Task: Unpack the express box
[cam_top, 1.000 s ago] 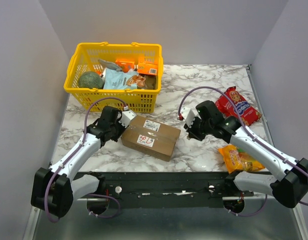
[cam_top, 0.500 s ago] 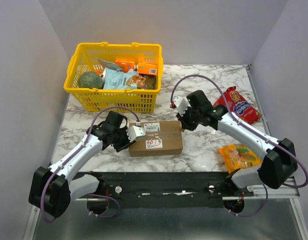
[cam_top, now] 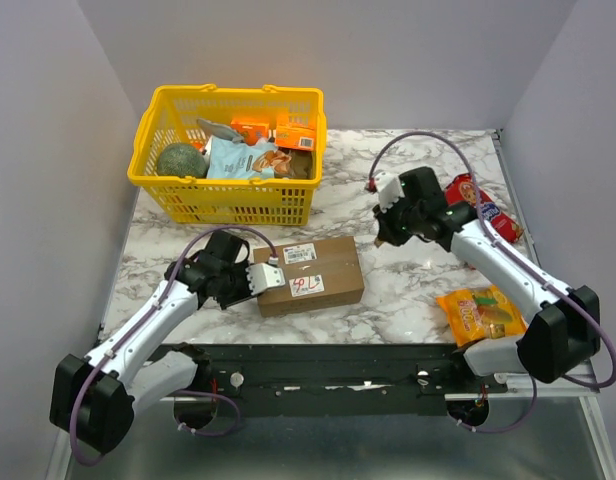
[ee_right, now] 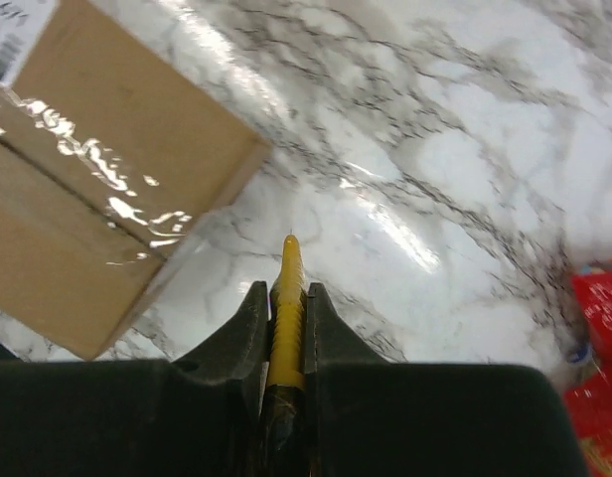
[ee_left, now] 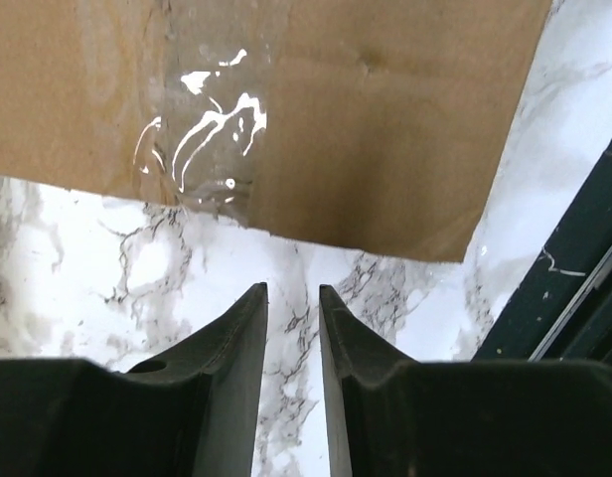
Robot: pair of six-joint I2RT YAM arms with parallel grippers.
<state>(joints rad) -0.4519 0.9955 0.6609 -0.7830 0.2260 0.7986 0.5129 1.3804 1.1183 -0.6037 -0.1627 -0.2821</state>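
On the near half of the marble table [cam_top: 408, 300], walled in by plain grey panels, we find the express box [cam_top: 308, 275] lying flat, well clear of the yellow basket [cam_top: 228, 205] at the far left. Its long axis runs left to right and its taped seam faces up. Our left gripper [cam_top: 256, 280] sits just beside the box's left end, jaws drawn almost together with only a slit between them and nothing in it. Our right gripper [cam_top: 381, 238] hangs off the far right corner, apart from the carton and clamped on a thin yellow blade [ee_right: 289, 263]. The box lies to the near left of that tip, so we judge the right arm must travel that way to reach the tape, over glossy, slippery-looking stone
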